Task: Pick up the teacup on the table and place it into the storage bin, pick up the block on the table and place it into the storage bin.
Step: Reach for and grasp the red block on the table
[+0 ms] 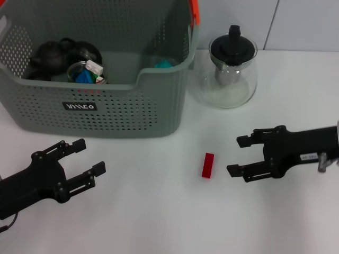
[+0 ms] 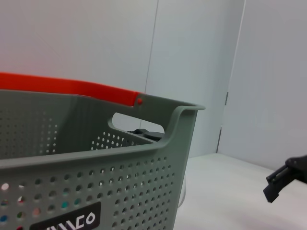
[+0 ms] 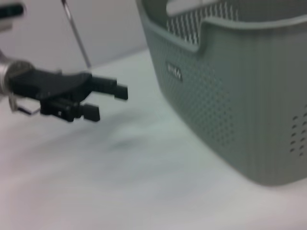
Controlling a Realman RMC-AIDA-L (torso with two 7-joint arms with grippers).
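Red block (image 1: 207, 165) on bench (image 1: 159, 222), near-right of storage bin (image 1: 106, 114); right gripper (image 1: 239, 155) just beside it, jaws wide, empty, not yet aligned for grasp; left gripper (image 1: 87, 157) open, idle; teacup location unclear

White lettering, not clearly legible, on the storage bin's (image 1: 159, 106) black label (image 1: 80, 106)

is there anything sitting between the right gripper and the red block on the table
Nothing visible does. In the head view the right gripper is open, low over the table, and only bare white surface separates it from the red block. The glass teapot stands farther back beside the storage bin, off that line.
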